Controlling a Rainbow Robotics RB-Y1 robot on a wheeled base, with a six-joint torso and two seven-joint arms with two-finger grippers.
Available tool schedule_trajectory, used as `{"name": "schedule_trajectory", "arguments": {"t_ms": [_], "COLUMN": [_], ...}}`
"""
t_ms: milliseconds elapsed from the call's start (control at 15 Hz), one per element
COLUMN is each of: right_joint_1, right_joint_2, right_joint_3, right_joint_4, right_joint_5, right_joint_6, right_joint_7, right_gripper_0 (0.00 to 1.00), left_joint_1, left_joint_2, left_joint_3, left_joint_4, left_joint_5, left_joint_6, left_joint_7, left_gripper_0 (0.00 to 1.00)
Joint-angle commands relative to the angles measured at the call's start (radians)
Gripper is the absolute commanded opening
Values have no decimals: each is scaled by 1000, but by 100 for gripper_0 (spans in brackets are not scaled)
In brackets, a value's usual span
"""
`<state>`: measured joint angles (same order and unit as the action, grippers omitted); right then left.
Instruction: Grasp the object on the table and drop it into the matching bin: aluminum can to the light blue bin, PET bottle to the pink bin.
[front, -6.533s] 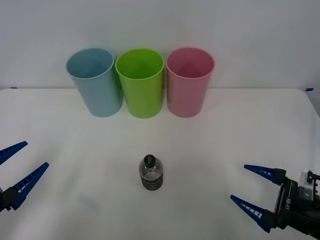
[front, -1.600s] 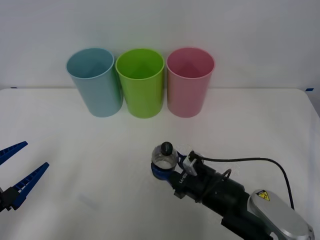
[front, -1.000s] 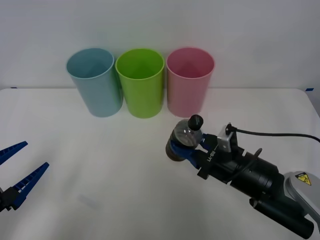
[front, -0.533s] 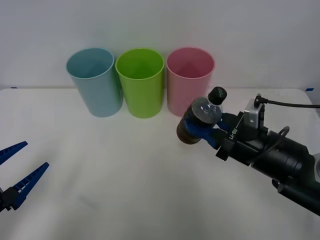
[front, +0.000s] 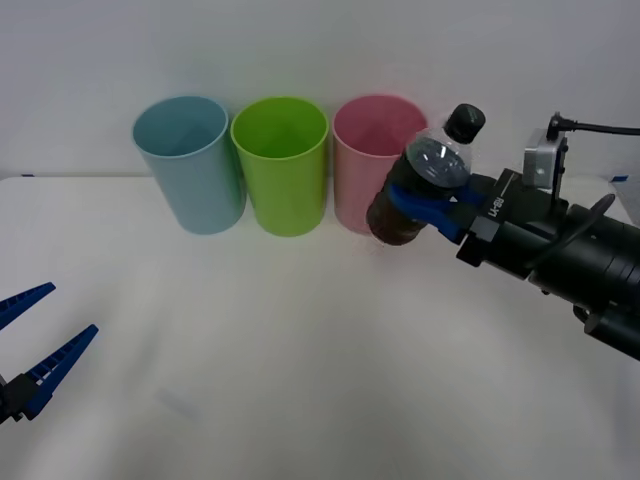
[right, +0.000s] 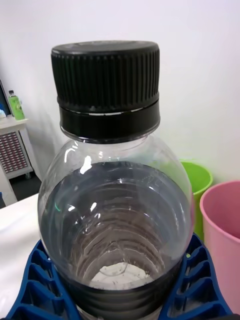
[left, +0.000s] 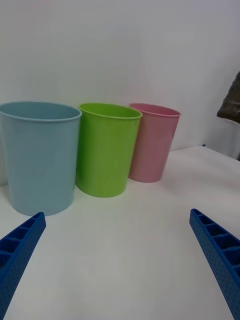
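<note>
White tabletop (front: 300, 330), bins along far edge. Right gripper (front: 425, 205) pinched the bottle (front: 420, 185) aloft beside the pink bin (front: 372, 165), cap tilted away, likely for dropping. Left gripper (front: 35, 345) spread, near edge.

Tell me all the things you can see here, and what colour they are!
PET bottle: one, clear with a black cap and dark lower band, held in the air, tilted, just right of the pink bin's rim.
Pink bin: one, pink, rightmost of the three in the row at the back of the table.
Lime green bin: one, lime green, middle of the row.
Light blue bin: one, light blue, left end of the row.
Table: one, white, under everything.
Right gripper: one, blue fingers, shut on the PET bottle.
Left gripper: one, blue fingers, open, low at the table's left edge.
</note>
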<state>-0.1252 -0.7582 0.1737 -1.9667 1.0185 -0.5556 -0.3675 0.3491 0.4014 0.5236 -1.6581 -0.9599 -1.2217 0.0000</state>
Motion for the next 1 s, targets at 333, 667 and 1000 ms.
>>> {"name": "schedule_trajectory", "arguments": {"t_ms": [333,667,1000], "right_joint_1": [-125,-254,-399], "right_joint_2": [-43,-13,100], "right_joint_3": [0,3,3], "right_joint_4": [65,223,425], "right_joint_5": [0,12,123], "right_joint_6": [57,57,57], "right_joint_7": [-106,-110,-110], "right_gripper_0": [0,0,0], "left_joint_1": [0,0,0], "left_joint_2": [0,0,0], "left_joint_3": [0,0,0], "left_joint_4": [0,0,0], "left_joint_5": [0,0,0], "left_joint_6": [0,0,0], "left_joint_7": [0,0,0], "left_gripper_0": [100,100,100]}}
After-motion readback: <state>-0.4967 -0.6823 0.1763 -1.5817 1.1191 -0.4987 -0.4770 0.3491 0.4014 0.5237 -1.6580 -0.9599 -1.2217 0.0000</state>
